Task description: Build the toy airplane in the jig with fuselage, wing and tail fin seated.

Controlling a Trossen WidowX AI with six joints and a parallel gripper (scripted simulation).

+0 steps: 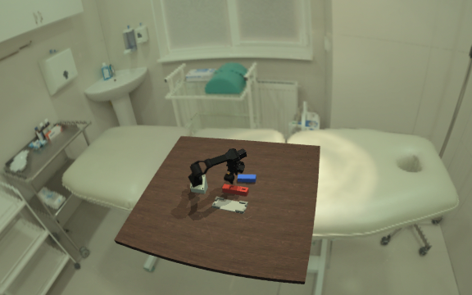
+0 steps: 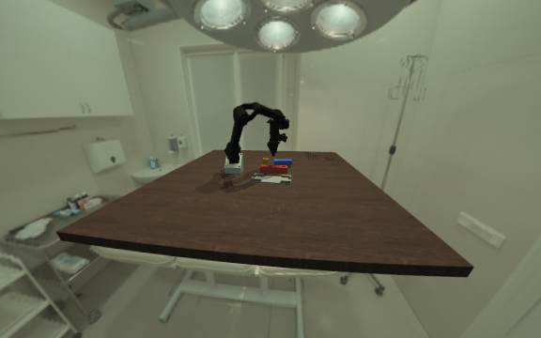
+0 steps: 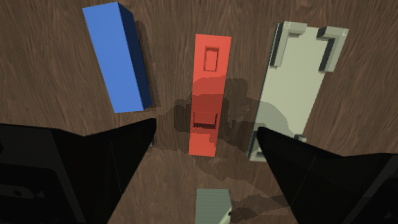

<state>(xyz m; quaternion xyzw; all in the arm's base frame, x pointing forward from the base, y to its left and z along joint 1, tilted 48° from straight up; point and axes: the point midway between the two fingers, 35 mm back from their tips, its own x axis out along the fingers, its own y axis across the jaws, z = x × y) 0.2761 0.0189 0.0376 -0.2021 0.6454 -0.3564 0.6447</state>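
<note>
No readable text anywhere here, folks: not a word, brand, number or sign that the eye can make out in any of the three views. Over at ten o'clock in the top view, the bottle (image 1: 106, 72) (image 2: 153, 162) on the sink carries a pale label, too small to read. Down at nine o'clock, the packs (image 1: 54, 132) (image 2: 93, 203) on the trolley are blurred, and any print there stays illegible.

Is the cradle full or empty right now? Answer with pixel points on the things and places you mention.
Empty: the cradle (image 1: 230, 205) (image 2: 271, 179) (image 3: 295, 90) shows its bare floor, and the red fuselage (image 1: 235, 189) (image 2: 273, 169) (image 3: 204, 90) lies beside it.
</note>
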